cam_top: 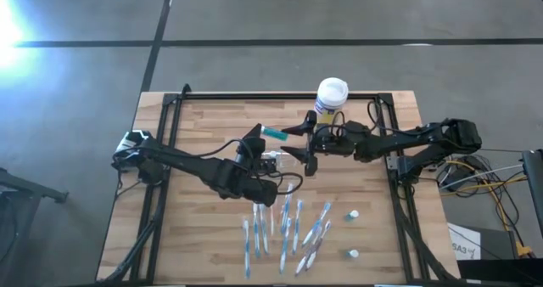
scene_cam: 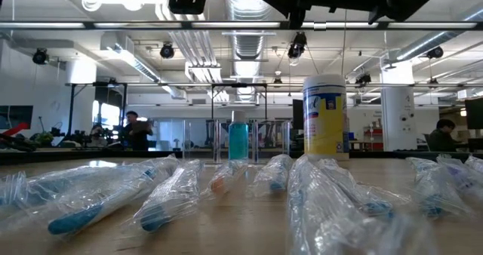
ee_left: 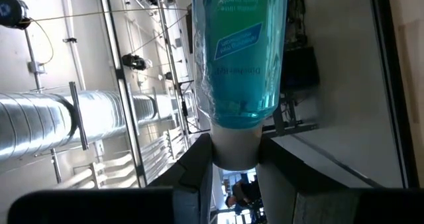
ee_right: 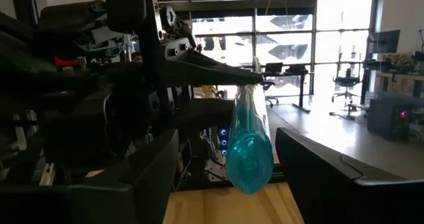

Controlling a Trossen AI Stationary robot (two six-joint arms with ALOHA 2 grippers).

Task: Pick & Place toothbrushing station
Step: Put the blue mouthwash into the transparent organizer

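Note:
A bottle of teal liquid (cam_top: 275,134) with a white cap hangs level above the table's middle, with my left gripper (cam_top: 258,139) shut on it. My right gripper (cam_top: 304,144) faces it from the table's right, open. Its fingers stand on either side of the bottle's free end (ee_right: 248,151) without touching it. Below the arms the see-through toothbrushing station (scene_cam: 238,143) stands on the wood, with something teal inside it. Wrapped toothbrushes (cam_top: 288,227) lie toward the near edge. My left gripper pinches the bottle's white cap (ee_left: 235,134) between its two fingers (ee_left: 196,168). The fingers point level toward the table's far edge and lie across the bottle. The bottle sticks out level sideways from the fingertips toward the right arm, lifted clear of the table.
A yellow canister with a white lid (cam_top: 332,96) stands at the far edge, close behind the right gripper. Two small white and teal pieces (cam_top: 351,213) (cam_top: 353,254) lie near the front right. Black rails (cam_top: 165,151) run along the table's sides. People show in the room beyond.

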